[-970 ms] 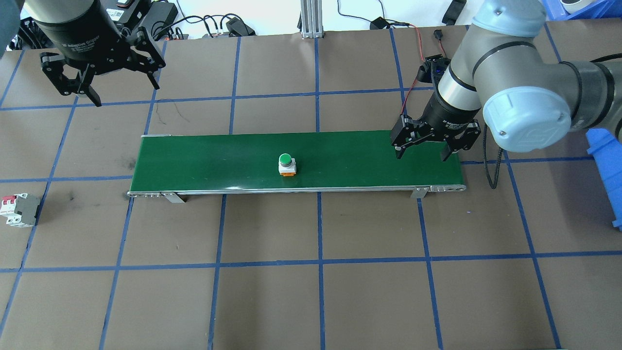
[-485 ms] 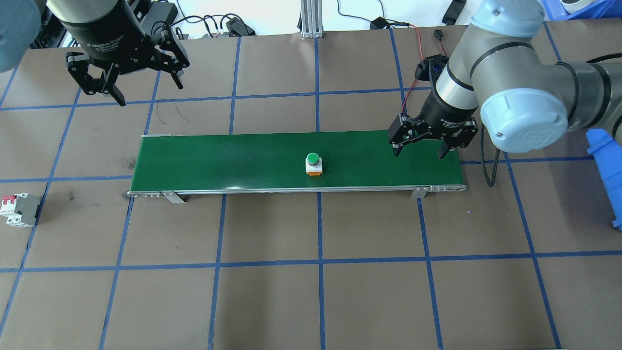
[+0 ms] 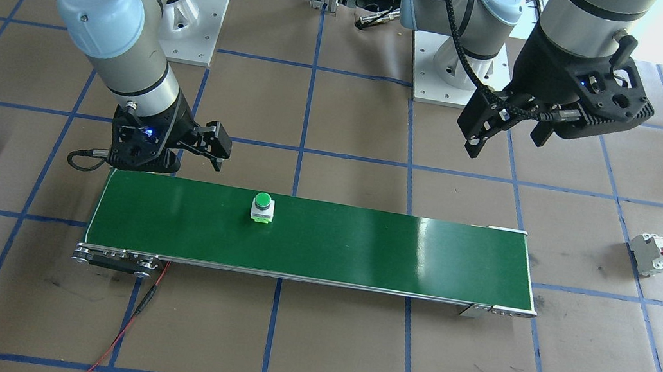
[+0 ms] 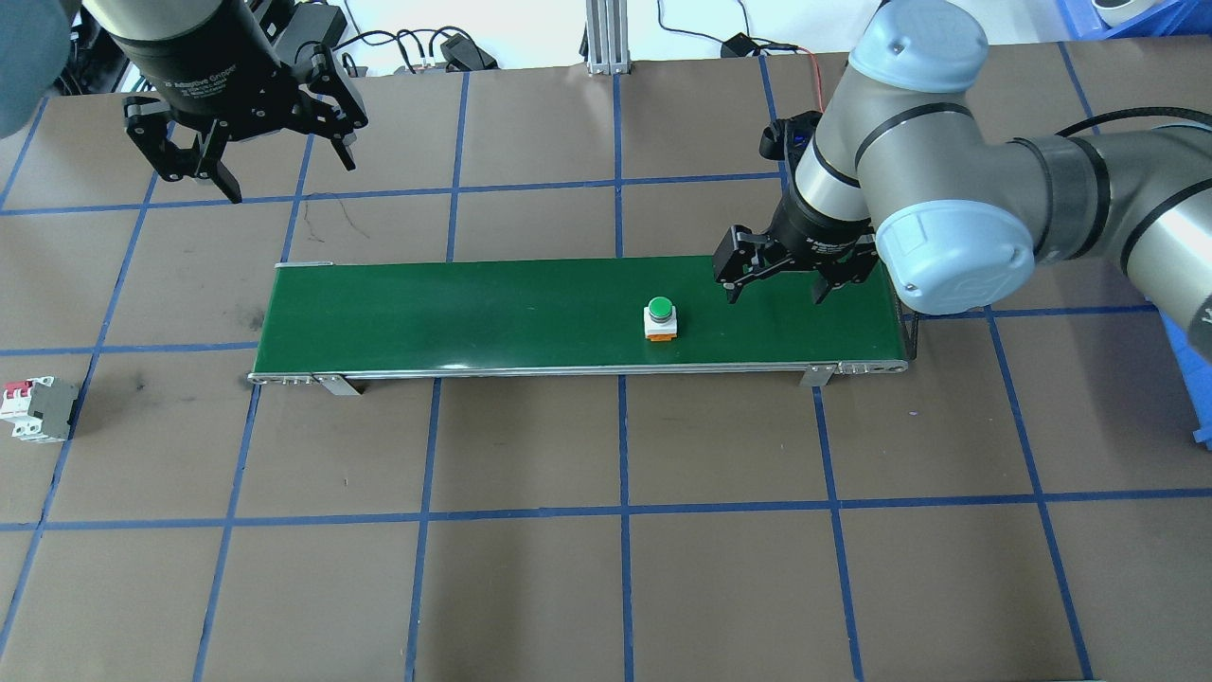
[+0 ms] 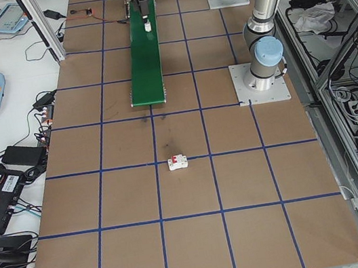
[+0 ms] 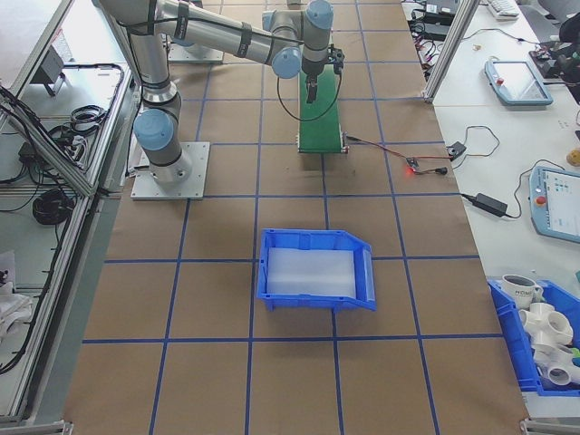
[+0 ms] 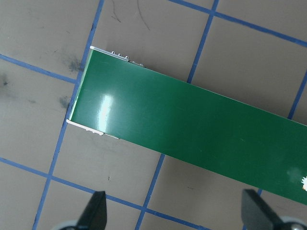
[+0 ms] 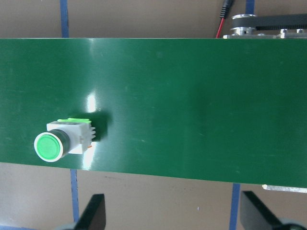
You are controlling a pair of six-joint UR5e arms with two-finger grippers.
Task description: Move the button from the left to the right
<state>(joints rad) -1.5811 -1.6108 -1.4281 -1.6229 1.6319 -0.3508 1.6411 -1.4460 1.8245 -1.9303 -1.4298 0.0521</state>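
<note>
I see the button (image 4: 660, 317) upright on the green belt (image 4: 473, 317), just short of my right end effector (image 4: 778, 284), which hangs wide open and empty. It looks light and rigid; I'd pinch the boxy white base, not the slick cap.

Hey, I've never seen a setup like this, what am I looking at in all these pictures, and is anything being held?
These are two robot arms at a brown table marked with blue tape squares. Four fixed cameras watch from above, from the front and from each end of the table; two more sit on the wrists and look down past the fingers. On the table lies a long green conveyor belt, and on it stands a small button with a round green cap. A white circuit breaker lies off to one side, and a blue bin sits near the other end. The right gripper hangs open over the belt, near the button. The left gripper is open too, raised behind the belt's other end. Nothing is held.
</note>
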